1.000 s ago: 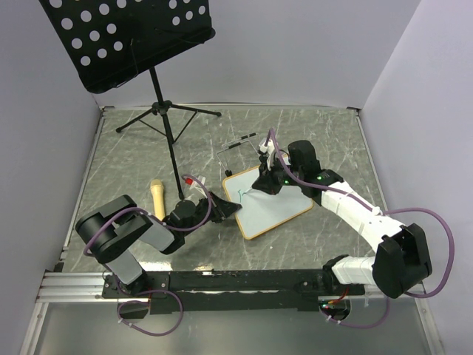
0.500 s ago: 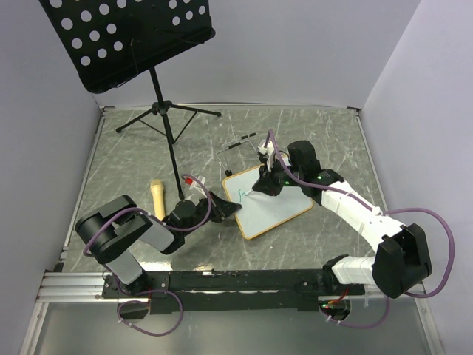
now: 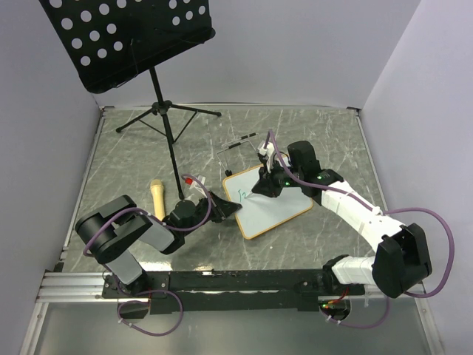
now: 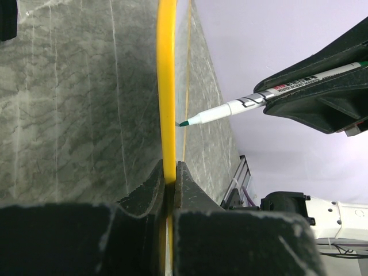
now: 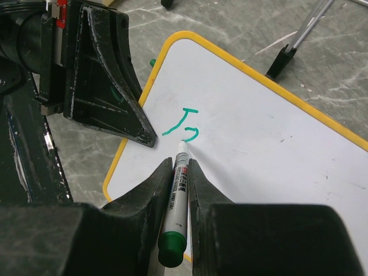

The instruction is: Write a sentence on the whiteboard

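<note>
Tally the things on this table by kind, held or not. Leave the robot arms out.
music stand: 1
whiteboard: 1
green marker: 1
wire stand: 1
tan microphone-shaped object: 1
Total: 5

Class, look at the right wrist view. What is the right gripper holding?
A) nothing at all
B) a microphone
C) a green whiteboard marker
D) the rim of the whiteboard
C: the right gripper is shut on a green-capped marker, whose tip points at the whiteboard just below the green strokes.
</note>
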You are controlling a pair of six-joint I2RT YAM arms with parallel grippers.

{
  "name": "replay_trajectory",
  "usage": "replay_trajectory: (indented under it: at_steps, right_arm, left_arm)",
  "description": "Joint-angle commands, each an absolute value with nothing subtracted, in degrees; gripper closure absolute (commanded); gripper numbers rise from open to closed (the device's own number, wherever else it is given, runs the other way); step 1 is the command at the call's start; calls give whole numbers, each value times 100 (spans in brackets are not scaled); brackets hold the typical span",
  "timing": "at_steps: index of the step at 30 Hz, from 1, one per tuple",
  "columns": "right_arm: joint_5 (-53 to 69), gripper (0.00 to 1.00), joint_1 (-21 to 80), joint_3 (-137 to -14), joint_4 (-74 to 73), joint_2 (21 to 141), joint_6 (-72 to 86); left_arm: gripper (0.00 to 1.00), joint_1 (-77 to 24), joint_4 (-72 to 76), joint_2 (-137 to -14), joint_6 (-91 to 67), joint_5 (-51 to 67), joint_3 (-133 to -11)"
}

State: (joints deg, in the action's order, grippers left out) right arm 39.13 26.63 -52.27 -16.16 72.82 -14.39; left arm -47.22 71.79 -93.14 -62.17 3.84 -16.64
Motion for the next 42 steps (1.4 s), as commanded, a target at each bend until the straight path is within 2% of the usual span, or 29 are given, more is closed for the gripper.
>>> replay_trajectory:
  at_steps: [1,42]
  right_arm:
    - [4008,100,2698,-5440,-1485,7313,-1389]
    - [3507,100,2778,-5414,-1081,7225,-984]
  left_arm:
    - [99,-4711,9255,-9281,-6108,448,-1749]
    - [99,-4737,9466,-9404,-6214,545,-1740]
